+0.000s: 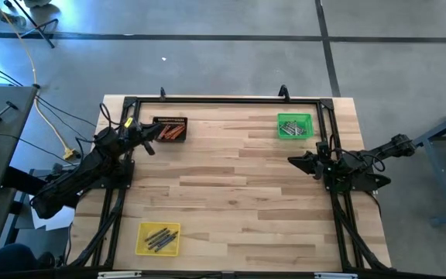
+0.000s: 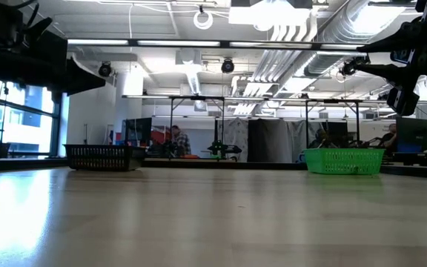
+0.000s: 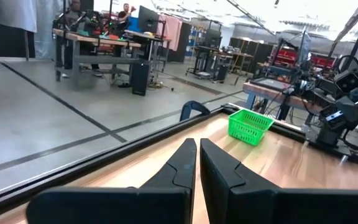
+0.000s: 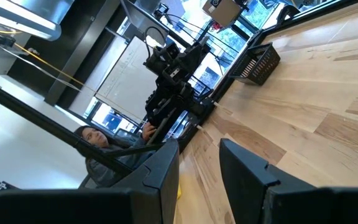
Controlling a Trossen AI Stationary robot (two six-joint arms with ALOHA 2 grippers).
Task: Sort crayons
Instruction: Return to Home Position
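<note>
Crayons (image 1: 170, 130) all binned, none loose. Step judged: return to home. L gripper (image 3: 197, 143) near-closed, empty; R gripper (image 4: 199, 146) parted, empty. Next: park both arms, no grasp req'd.

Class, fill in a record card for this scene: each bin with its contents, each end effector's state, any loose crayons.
black bin: far left, holds orange crayons
green bin: far right, holds grey crayons
yellow bin: near left, holds blue-grey crayons
left end effector: shut, empty, beside black bin
right end effector: open, empty, near green bin
loose crayons: none visible
</note>
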